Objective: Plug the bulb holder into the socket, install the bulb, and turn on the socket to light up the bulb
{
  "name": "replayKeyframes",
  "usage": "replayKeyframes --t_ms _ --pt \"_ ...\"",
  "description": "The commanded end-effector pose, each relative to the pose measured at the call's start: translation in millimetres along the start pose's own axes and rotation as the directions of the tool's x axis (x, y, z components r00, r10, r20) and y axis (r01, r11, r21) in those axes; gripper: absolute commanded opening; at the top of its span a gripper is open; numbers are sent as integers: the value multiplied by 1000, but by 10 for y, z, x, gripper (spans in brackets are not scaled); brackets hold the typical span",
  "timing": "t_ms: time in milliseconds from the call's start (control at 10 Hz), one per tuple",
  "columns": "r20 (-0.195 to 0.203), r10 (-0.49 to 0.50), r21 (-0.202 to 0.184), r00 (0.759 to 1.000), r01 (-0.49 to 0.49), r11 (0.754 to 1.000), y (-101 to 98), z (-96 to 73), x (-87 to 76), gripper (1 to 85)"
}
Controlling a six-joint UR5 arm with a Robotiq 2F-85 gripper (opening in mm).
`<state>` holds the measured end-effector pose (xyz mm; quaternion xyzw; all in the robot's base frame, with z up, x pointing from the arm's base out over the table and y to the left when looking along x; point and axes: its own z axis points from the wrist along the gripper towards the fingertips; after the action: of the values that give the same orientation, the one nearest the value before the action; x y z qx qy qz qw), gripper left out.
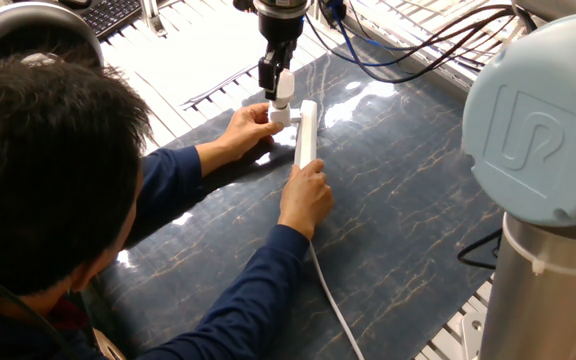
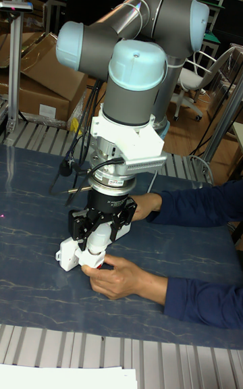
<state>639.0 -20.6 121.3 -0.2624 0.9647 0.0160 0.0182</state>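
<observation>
in the fixed view we see the long white rectangular power strip [image 1: 306,133] lying on the dark blue marbled table top [image 1: 408,200], its white cord [image 1: 333,300] trailing off toward 6 o'clock. at the strip's far end, on its 9 o'clock side, sits the small white cube-like bulb holder [image 1: 279,116], touching the strip. directly above the holder stands the small white frosted bulb [image 1: 283,86], upright, with its neck down at the holder; we cannot tell how deep it is seated.

the black two-finger gripper [image 1: 280,82] hangs straight down from 12 o'clock, and its fingers are clamped on the bulb, one at each side of the dome. in the tall fixed view the gripper [image 2: 100,228] shows the same grasp on the bulb [image 2: 98,238], just above the strip [image 2: 69,252].

a person in a dark blue long-sleeved top leans in from 8 o'clock. one hand [image 1: 248,128] cups the holder from 9 o'clock, touching it; the other hand [image 1: 305,197] presses on the strip's near part, toward 6 o'clock of the holder. the grey and pale blue robot arm [image 1: 538,160] fills the 3 o'clock edge
</observation>
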Motion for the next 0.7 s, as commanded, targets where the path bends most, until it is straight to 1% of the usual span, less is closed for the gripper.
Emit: replayKeyframes --t_ms 0,100,300,400,500,600 --pt "18 -37 -19 999 38 999 67 -8 -1 643" --pt "24 -46 -30 999 47 998 107 18 2 643" --pt "30 -64 -30 997 65 997 131 61 -1 637" --pt "35 -95 -22 995 96 995 112 66 -6 620" --pt "31 -154 0 988 154 988 64 70 2 603" --pt "31 -196 8 980 196 981 48 72 6 597"
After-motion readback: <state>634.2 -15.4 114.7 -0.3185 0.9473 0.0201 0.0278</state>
